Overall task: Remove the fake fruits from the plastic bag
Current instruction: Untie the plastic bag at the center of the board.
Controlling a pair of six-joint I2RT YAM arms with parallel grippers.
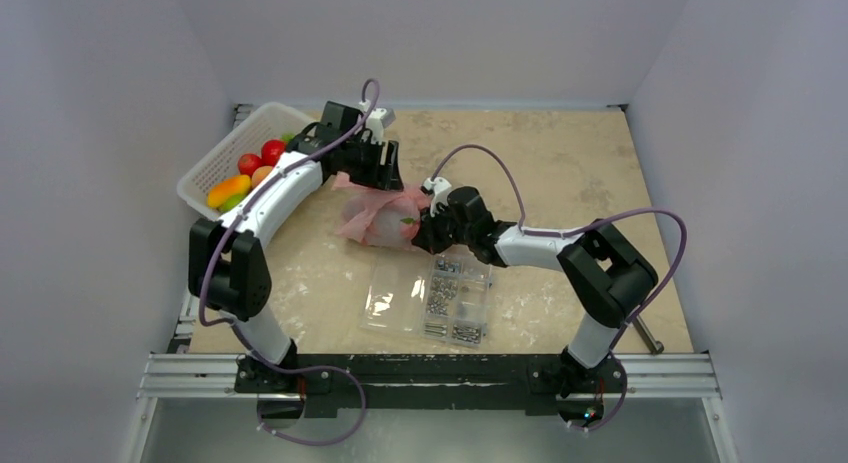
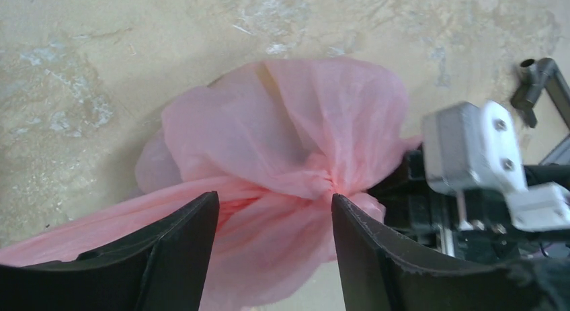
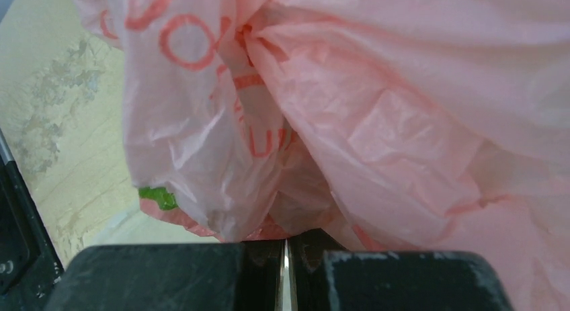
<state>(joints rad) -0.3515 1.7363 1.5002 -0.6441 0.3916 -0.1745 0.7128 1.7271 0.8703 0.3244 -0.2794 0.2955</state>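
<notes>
Opening step: my right tool (image 3: 286,247) pinches the bag (image 3: 403,123) while the left tool (image 2: 274,202), jaws apart, straddles its neck; next, grip and spread

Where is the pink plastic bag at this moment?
In the top view, the pink plastic bag lies centrally, just beyond the clear screw case and right of the white fruit basket.

The plastic bag (image 1: 378,218) is hemmed in on three sides. The left end effector (image 1: 385,173) blocks its far side, fingers astride the gathered film. The right end effector (image 1: 428,230) is pinched onto its right side, and a clear screw case (image 1: 430,295) lies just beside its near edge. A white basket (image 1: 255,118) stands at far left. The table (image 1: 560,163) is bare at far right and at the bag's near-left.
</notes>
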